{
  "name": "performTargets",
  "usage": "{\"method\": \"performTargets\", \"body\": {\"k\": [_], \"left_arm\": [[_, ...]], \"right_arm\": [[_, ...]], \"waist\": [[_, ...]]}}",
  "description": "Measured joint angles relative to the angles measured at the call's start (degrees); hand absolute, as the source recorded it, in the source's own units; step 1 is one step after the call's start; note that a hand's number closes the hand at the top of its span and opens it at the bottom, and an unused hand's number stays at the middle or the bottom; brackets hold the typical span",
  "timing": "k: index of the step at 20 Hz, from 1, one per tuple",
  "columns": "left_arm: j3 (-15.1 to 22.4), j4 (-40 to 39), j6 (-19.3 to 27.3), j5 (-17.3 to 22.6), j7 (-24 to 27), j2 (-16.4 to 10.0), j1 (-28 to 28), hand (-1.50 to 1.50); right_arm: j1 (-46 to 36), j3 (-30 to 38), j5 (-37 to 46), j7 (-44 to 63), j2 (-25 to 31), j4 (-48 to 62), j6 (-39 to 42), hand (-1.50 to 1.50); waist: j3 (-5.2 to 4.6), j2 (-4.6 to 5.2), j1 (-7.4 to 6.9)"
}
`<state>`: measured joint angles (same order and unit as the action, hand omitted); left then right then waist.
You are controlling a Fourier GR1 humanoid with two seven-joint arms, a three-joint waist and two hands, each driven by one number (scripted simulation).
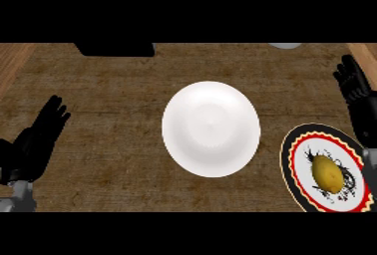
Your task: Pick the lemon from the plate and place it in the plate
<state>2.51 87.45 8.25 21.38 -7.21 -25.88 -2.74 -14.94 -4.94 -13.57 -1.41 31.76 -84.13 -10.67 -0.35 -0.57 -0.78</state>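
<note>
Nearest, at the lower right, the lemon [327, 173] lies in the white centre of the patterned plate [293, 145], which has a black rim edged in red and yellow. At the lower left, the left robot hand [33, 144] rests above the brown worktop [110, 99], fingers straight and spread, holding nothing. The white plate [211, 128] sits mid-worktop, apart from the patterned plate. At the right edge, the right robot hand [355, 84] is open with fingers extended and holds nothing. Farthest, a black object [114, 49] and a pale round object [283, 45] meet the far edge.
</note>
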Motion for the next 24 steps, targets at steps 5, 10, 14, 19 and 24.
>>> {"method": "performTargets", "body": {"k": [5, 10, 14, 19, 24], "left_arm": [[1.22, -1.16, -0.84, -3.95, 5.15, 0.69, 0.56, 0.00], [3.25, -1.73, -1.10, -6.62, 7.85, 1.26, 0.90, 0.00], [3.95, -5.12, -1.86, -8.03, 11.55, 2.71, 1.14, 0.00], [2.94, -7.86, -3.73, -8.61, 13.86, 3.02, 1.06, 0.00], [2.59, -9.68, -3.67, -9.66, 14.58, 4.22, -0.10, 0.00]], "right_arm": [[-1.77, 1.39, -1.85, 8.16, -5.27, 1.42, -5.70, 1.50], [0.35, 0.47, 8.82, 11.45, -3.70, 6.11, -17.99, -1.50], [4.06, -2.22, 16.14, 8.77, -11.56, 5.28, -31.51, -1.50], [10.31, -7.69, 27.55, 12.13, -15.02, 0.22, -41.46, -1.50], [17.07, -9.30, 40.52, 24.12, -12.71, -8.09, -42.66, -1.50]], "waist": [[0.19, 0.47, 0.39], [-0.13, 0.89, 1.07], [0.12, 0.72, 1.28], [0.21, 0.51, 1.28], [0.18, 0.40, 1.58]]}}
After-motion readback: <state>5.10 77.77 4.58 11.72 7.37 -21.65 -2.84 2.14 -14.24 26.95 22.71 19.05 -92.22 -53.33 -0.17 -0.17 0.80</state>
